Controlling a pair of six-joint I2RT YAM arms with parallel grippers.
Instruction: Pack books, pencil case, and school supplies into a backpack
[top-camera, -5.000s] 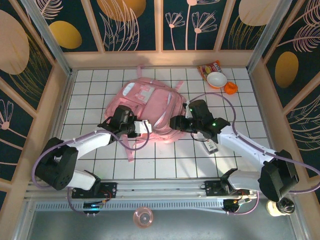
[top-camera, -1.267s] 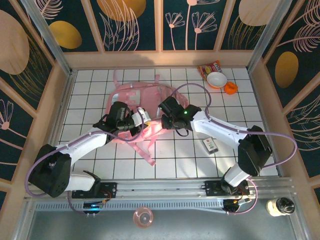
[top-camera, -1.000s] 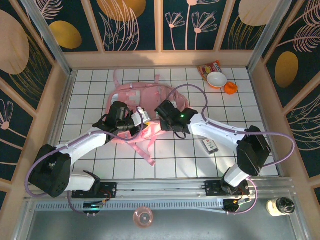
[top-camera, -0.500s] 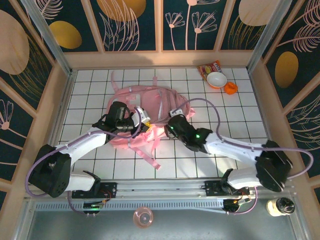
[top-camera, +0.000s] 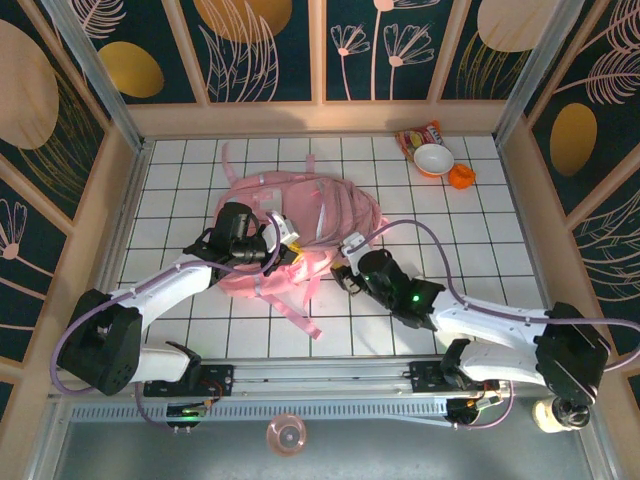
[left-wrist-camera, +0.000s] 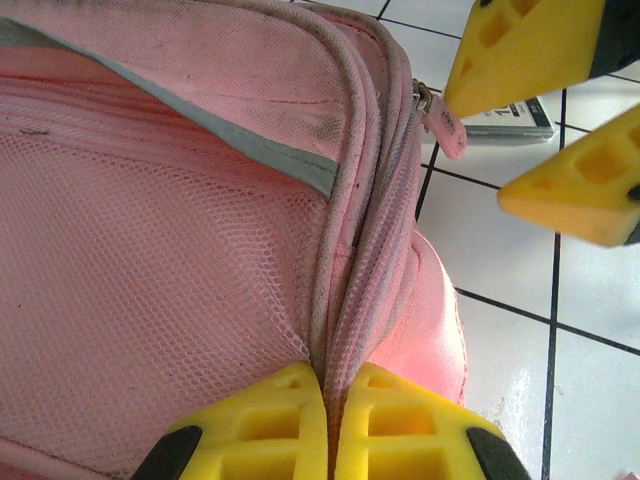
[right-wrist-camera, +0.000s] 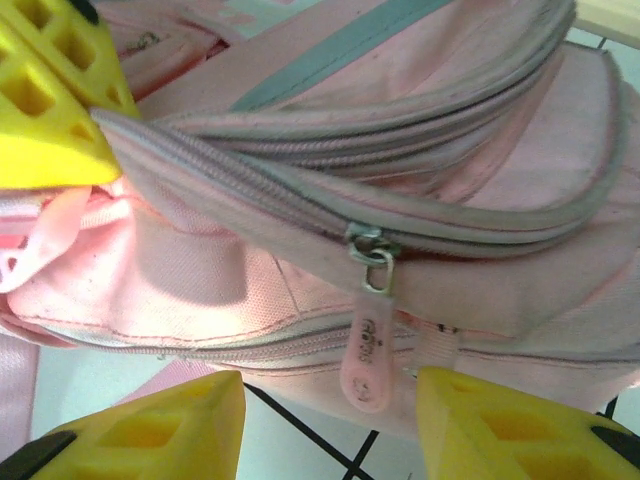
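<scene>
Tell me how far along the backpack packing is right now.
Done: nothing is visibly packed. The backpack lies on the table and its zips look closed. In hand: the left hand is shut on the bag's edge seam, and the open right hand brackets the zipper pull. Left: open the zip and load everything. A small labelled item lies outside the bag.

Both white arms (top-camera: 170, 285) are reaching inward.
The yellow-fingered left gripper (left-wrist-camera: 328, 388) is pinching the soft pink backpack (left-wrist-camera: 150, 250), jaws together; the yellow-fingered right gripper (right-wrist-camera: 330, 412) is facing it, jaws spread apart.
</scene>
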